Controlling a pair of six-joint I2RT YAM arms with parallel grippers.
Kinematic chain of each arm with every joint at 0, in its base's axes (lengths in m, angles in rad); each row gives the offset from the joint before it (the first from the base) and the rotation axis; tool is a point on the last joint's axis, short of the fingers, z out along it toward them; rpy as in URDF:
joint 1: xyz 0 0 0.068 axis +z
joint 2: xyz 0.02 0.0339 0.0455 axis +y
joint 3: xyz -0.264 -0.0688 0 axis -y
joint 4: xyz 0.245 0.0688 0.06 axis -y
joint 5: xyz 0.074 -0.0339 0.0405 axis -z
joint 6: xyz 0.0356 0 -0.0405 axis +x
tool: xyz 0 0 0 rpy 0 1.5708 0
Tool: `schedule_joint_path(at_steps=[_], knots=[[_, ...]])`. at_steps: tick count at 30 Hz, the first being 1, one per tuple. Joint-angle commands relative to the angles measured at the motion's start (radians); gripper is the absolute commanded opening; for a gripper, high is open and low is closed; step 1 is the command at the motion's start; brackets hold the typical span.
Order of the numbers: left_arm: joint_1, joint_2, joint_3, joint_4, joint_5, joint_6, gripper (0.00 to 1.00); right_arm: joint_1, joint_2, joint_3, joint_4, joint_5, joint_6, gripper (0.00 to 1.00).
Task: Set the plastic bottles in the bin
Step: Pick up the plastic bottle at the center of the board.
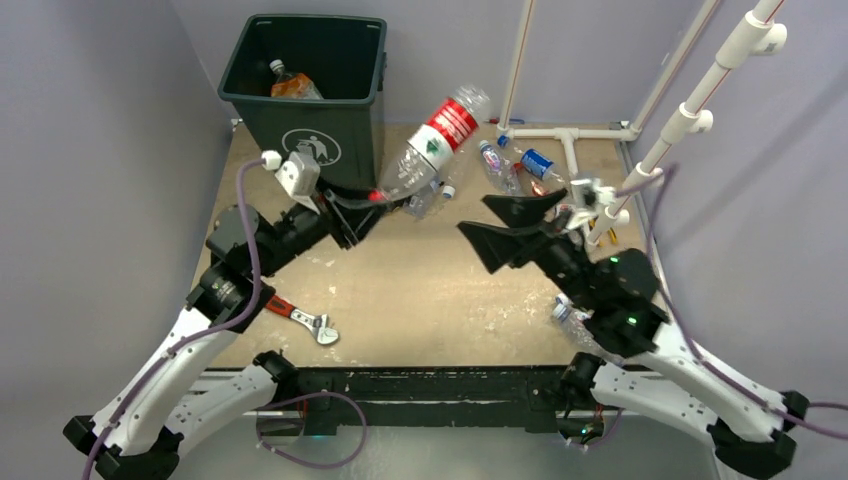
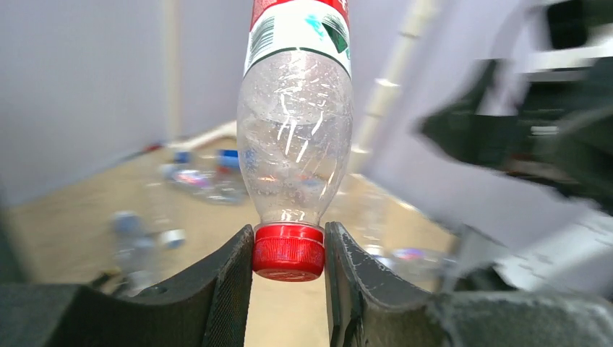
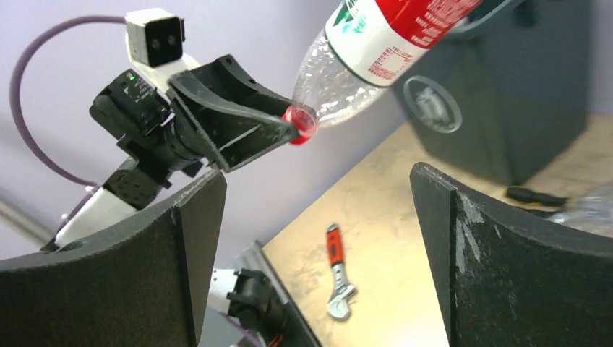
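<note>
Top external: your left gripper (image 1: 373, 204) is clamped on the red cap of a clear red-label bottle (image 1: 435, 140). The body sticks up and out toward the upper middle of the frame, off the table and just right of the bin (image 1: 300, 130). Left wrist confirms it: both pads pinch the cap (image 2: 288, 251) and the bottle hangs from that alone. That's probably a thin hold, so swing it gently. The right gripper (image 1: 473, 213) has its jaws wide apart and empty, sitting centre-right just below the bottle body. It looks set to take the bottle from the left gripper; the bin is at upper left. One orange-label bottle (image 1: 290, 85) already lies inside the bin. More bottles (image 1: 500, 165) are scattered at upper right by the white pipe frame (image 1: 560, 132), and one (image 1: 565, 310) is tucked by the right arm. A red-handled wrench (image 1: 300, 318) lies at lower left; ignore it. The table (image 1: 430, 290) is a worn tan board with white scuffs. Plain lilac-grey walls close it in on three sides.
</note>
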Motion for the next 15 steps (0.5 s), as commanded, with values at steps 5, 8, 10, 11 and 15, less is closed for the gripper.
schedule_joint_path(at_steps=[5,8,10,11,15], knots=[[-0.001,0.096,0.204,-0.385,-0.420,0.391,0.00,0.007,-0.257,0.160,-0.497,0.241,-0.216,0.99],[0.000,0.088,0.221,-0.376,-0.338,0.433,0.00,0.006,-0.255,0.187,-0.500,0.256,-0.242,0.99],[-0.001,0.080,0.224,-0.387,-0.255,0.458,0.00,0.006,-0.227,0.199,-0.496,0.236,-0.254,0.99],[0.000,0.077,0.228,-0.404,-0.211,0.471,0.00,0.006,-0.212,0.205,-0.491,0.218,-0.269,0.99],[-0.001,0.079,0.258,-0.522,-0.061,0.513,0.00,0.006,-0.119,0.266,-0.522,0.181,-0.338,0.99]])
